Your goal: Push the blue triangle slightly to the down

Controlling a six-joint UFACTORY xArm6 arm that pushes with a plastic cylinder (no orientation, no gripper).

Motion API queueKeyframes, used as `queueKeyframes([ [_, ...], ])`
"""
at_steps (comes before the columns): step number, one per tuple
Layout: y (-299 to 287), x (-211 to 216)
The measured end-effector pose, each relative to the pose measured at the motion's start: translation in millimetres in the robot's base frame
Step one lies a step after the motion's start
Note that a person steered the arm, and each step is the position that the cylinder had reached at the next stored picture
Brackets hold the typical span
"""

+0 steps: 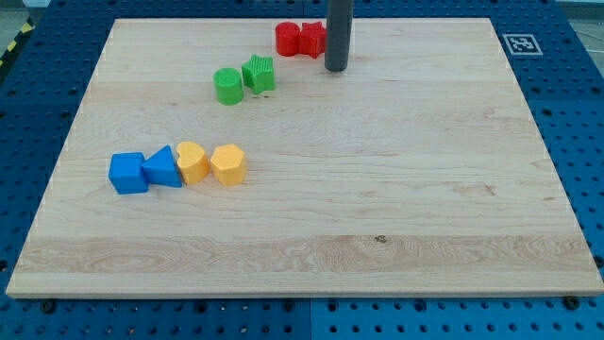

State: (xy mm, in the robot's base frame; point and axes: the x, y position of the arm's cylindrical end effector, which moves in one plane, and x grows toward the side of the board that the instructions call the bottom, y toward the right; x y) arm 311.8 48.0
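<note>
The blue triangle [162,168] lies at the view's left on the wooden board [377,189], between a blue cube [127,174] on its left and a yellow block [192,161] on its right, touching both. My tip [336,68] is far off at the view's top, just right of two red blocks [300,40], well apart from the blue triangle.
A second yellow block, hexagonal [228,164], sits right of the first. A green cylinder [227,86] and a green star-shaped block [258,74] stand together at the upper middle left. A marker tag [519,43] is off the board's top right corner.
</note>
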Motion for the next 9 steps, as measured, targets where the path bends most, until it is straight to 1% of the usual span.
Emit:
queueKeyframes([
  [1,5,17],
  [2,16,45],
  [3,17,58],
  [6,18,66],
  [8,18,89],
  [9,18,89],
])
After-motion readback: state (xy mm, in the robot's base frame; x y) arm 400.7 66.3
